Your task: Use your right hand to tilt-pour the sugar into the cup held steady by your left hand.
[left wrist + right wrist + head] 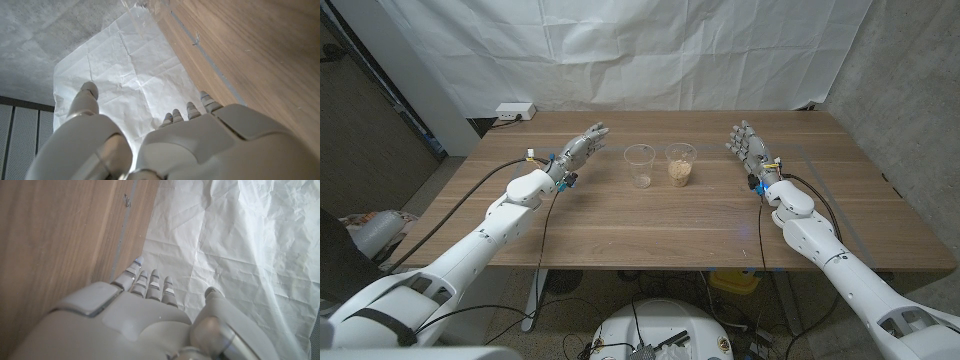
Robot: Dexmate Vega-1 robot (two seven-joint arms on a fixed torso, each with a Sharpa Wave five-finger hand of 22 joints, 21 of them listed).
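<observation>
Standing cups: empty cup (640, 165) just beside sugar cup (680, 165) on worktop (620, 225)
Left hand (577, 151): fingers spread, empty
Right hand (748, 146): fingers spread, empty

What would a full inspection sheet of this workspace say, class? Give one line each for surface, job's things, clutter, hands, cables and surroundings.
Surface: wooden table, bare wood around the cups.
Job's things: empty clear cup beside the sugar cup, both upright, mid-table.
Clutter: nothing seen.
Hands: left hand left of the empty cup, open, holding nothing; right hand right of the sugar cup, open, holding nothing.
Cables: black cables along both forearms.
Surroundings: white sheet behind the table; power strip on its back-left edge.
</observation>
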